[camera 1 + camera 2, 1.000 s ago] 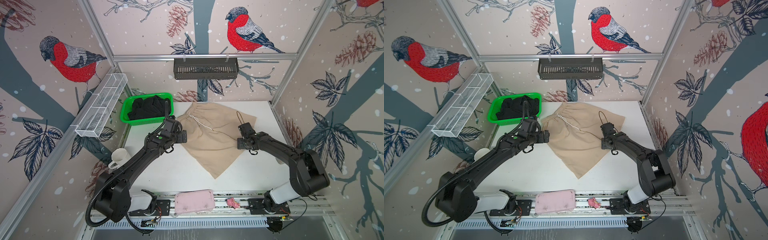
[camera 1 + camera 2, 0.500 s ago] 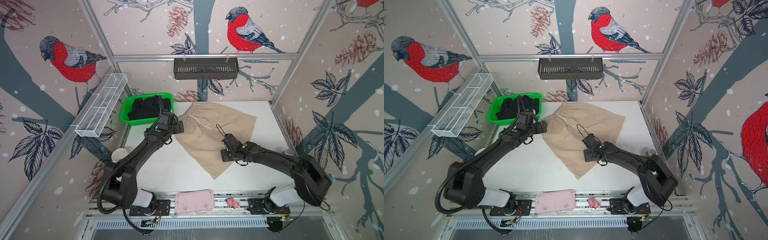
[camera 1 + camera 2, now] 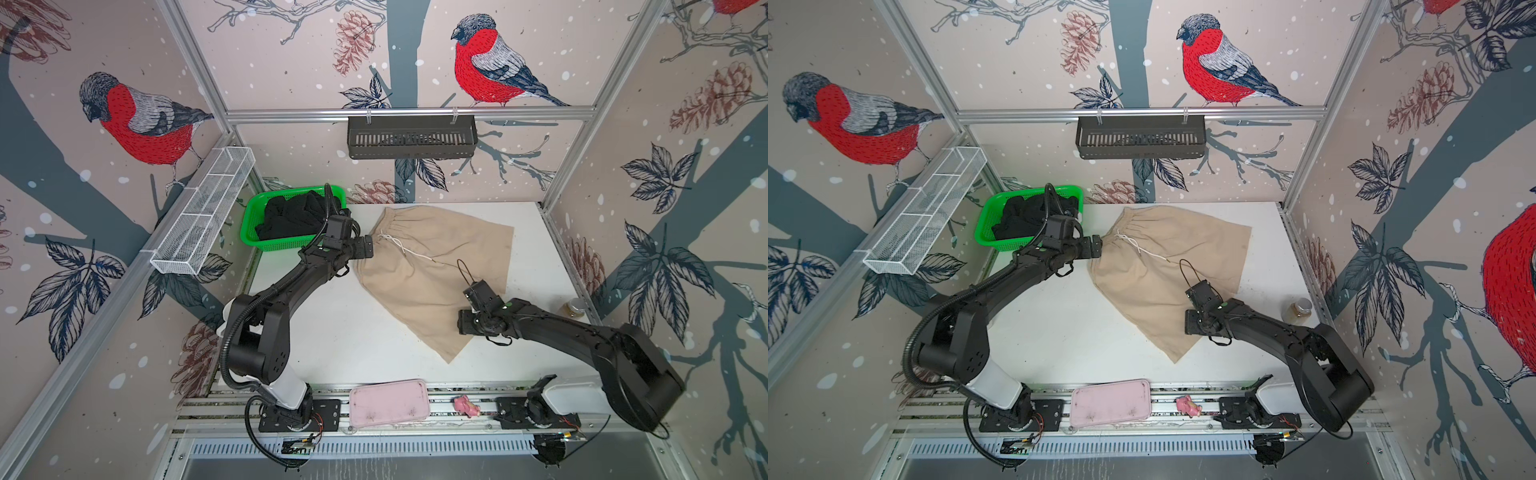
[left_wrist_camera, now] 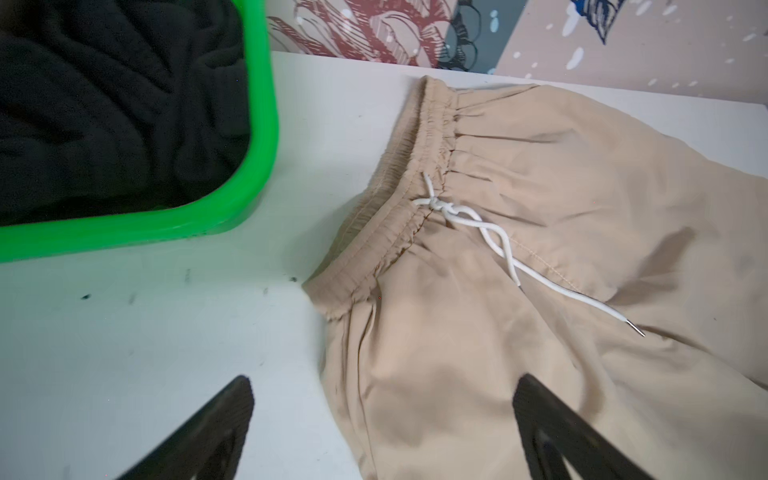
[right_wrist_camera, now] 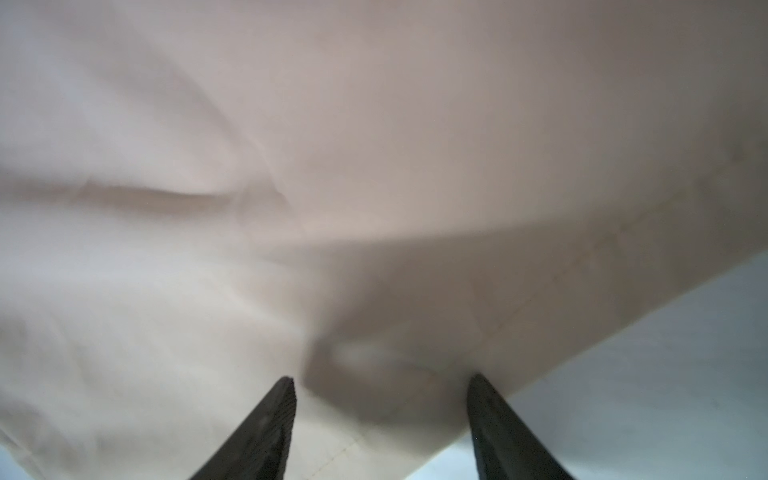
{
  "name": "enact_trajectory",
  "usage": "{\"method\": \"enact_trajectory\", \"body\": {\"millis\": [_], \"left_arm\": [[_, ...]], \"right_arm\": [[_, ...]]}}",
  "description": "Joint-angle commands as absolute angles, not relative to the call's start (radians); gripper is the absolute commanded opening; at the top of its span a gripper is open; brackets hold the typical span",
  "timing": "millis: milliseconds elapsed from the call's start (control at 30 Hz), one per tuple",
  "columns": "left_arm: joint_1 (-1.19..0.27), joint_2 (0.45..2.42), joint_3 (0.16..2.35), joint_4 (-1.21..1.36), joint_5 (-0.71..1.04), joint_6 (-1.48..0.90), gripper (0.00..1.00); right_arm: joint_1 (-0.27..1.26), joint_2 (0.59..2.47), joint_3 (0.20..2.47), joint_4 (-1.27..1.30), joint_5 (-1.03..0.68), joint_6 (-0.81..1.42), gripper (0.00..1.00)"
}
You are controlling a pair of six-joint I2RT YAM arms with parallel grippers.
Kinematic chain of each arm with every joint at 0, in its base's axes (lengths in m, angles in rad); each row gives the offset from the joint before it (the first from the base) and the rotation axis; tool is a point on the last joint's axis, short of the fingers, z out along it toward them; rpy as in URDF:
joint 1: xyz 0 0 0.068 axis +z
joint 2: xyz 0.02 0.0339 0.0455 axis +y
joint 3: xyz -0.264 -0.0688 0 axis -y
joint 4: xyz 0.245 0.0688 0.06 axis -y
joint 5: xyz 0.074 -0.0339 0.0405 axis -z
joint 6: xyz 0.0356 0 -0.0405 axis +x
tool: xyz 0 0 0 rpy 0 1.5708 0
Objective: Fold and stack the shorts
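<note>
**Beige shorts spread on the table, black shorts in the green basket**

The beige shorts (image 3: pixel 432 270) lie flat on the white table (image 3: pixel 332 332), in the far middle part, turned at an angle: the gathered elastic waistband (image 4: pixel 399 199) is at the far left, and one leg corner points to the near side. A white drawstring (image 4: pixel 490 241) is knotted at the waistband and runs loosely over the cloth. The cloth looks smooth, with only small wrinkles.

The black shorts (image 3: pixel 291 216) are crumpled inside the green basket (image 3: pixel 249 224), which stands at the far left corner of the table, just beside the beige waistband but apart from it.

The left gripper (image 3: pixel 368 247) is at the left end of the waistband, with its fingers (image 4: pixel 216 424) spread wide, one over bare table and one over the cloth. It holds nothing.

The right gripper (image 3: pixel 463 328) is low over the near right edge of the beige shorts. In the right wrist view its fingers (image 5: pixel 266 432) stand apart with cloth between them, not pinching it.

A black wall basket (image 3: pixel 411 137) hangs on the far rail, and a white wire basket (image 3: pixel 203 216) is on the left wall; what is in them I cannot tell. A small jar (image 3: pixel 1300 309) stands at the right edge of the table. A pink tray (image 3: pixel 388 401) and a small pink rag (image 3: pixel 465 405) lie on the near rail.
</note>
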State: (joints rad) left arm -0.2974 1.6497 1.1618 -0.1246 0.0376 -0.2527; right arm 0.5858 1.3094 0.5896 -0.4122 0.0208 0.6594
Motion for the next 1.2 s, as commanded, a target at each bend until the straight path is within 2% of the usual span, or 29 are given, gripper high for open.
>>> {"method": "enact_trajectory", "body": {"millis": [0, 233, 433, 567, 900, 1167], "left_arm": [[-0.302, 1.713, 1.2, -0.009, 0.271, -0.176, 0.98], [-0.359, 1.949, 1.41, -0.046, 0.377, -0.062, 0.98], [-0.374, 2.107, 1.549, -0.053, 0.391, -0.063, 0.98], [-0.373, 2.159, 1.573, -0.086, 0.332, -0.09, 0.98], [-0.345, 2.052, 1.324, -0.076, 0.19, -0.207, 0.98], [-0.339, 1.872, 1.128, 0.02, 0.228, -0.377, 0.98]], "right_arm": [[0.552, 1.244, 0.586, -0.481, -0.032, 0.679, 0.71], [0.528, 1.116, 0.62, -0.398, -0.097, 0.653, 0.76], [0.469, 1.129, 0.612, -0.385, -0.104, 0.642, 0.77], [0.411, 1.131, 0.607, -0.374, -0.11, 0.635, 0.78], [0.29, 1.19, 0.575, -0.303, -0.183, 0.59, 0.79], [0.207, 1.458, 0.691, -0.164, -0.199, 0.489, 0.78]]}}
